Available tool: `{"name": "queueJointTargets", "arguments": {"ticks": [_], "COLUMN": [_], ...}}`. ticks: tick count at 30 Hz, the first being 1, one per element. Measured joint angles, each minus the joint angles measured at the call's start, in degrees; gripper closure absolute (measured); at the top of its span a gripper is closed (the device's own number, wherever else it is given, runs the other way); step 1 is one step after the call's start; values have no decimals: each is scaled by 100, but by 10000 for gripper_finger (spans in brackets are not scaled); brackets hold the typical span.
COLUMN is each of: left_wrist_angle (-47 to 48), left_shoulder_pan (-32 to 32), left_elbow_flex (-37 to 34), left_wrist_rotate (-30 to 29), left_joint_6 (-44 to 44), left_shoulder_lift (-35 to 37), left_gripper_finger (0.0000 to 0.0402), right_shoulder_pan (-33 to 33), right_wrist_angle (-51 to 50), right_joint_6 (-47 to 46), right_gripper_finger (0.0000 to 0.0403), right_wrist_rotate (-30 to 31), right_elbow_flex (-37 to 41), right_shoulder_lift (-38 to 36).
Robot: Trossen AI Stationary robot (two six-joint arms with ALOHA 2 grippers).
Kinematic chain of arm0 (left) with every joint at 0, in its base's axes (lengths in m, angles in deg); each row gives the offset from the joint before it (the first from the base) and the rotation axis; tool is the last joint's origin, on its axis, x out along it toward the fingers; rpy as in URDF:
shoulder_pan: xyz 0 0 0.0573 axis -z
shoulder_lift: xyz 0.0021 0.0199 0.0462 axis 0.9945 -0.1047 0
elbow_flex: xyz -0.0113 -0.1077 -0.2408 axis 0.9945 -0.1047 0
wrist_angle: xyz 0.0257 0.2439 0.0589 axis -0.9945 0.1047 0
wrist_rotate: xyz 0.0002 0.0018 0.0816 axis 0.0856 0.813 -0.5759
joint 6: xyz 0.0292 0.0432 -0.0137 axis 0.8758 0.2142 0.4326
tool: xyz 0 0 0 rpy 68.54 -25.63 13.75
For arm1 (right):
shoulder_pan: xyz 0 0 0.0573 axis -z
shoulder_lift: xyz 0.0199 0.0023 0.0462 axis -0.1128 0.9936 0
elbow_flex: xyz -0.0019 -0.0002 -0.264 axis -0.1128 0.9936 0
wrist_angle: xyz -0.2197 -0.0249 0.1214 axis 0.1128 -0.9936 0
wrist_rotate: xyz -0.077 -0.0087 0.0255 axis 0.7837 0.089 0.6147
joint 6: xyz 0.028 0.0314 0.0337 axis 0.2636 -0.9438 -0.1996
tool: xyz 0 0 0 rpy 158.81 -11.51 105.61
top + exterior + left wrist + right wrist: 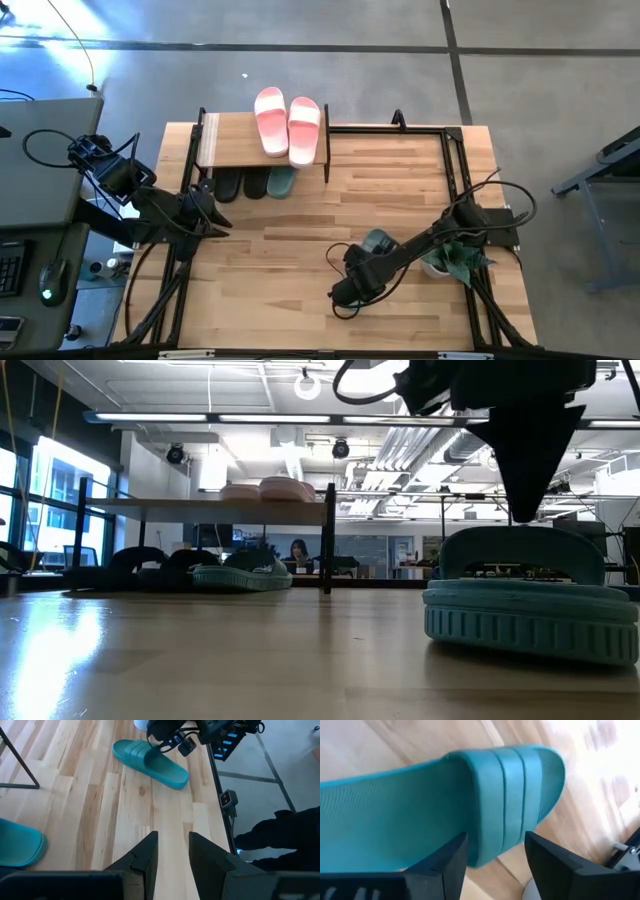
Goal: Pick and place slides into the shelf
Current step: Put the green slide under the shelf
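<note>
The right gripper (495, 857) is hovering low over a green sandal (378, 243) lying flat on the table (290, 300), toward the table's four o'clock area in the overhead view. Its two fingers are standing apart, one on each side of the sandal's wide strap (507, 800), and they are not squeezing anything; whether the tips are touching the rubber is hard to tell. In the low view the dark arm is coming down from above onto the top of that same sandal (530, 605), which is sitting with its sole on the wood.

The left gripper (172, 852) is waiting near the table's nine o'clock edge, just in front of the shelf (235, 140), with its fingers a little apart and nothing between them. Its camera is looking across the boards at the loose green sandal (150, 762) and at the right arm above it.

The shelf is standing at the table's eleven o'clock corner. A pink pair (287, 122) is lying side by side on its wooden top board, toward the right end, the sandals reaching past the board's far edge. Under the board, a black pair (241, 184) is sitting next to the other green sandal (281, 181), which is at the right of the three. A plant in a white pot (452, 260) is sitting beside the right arm, at about three o'clock from the loose sandal.
</note>
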Motion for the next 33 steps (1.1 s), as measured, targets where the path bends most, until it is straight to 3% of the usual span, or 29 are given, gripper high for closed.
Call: {"name": "queueJointTargets", "arguments": {"ticks": [16,22,29,33], "left_wrist_angle": [4,4,4,4], "left_shoulder_pan": [0,2,1,1], "left_elbow_flex": [0,0,0,0], "left_wrist_rotate": [-2,-5,-24,-36], "left_joint_6": [4,7,7,9], "left_shoulder_lift": [0,0,0,0], "left_gripper_finger": [308,308,308,308], "right_shoulder_pan": [16,15,13,13], "right_wrist_angle": [131,286,498,531], "right_joint_6": [-177,-36,91,79], "right_gripper_finger": [217,274,384,393], "right_wrist_rotate": [270,332,475,535], "right_elbow_flex": [791,892,893,890], "right_shoulder_lift": [51,51,51,51]}}
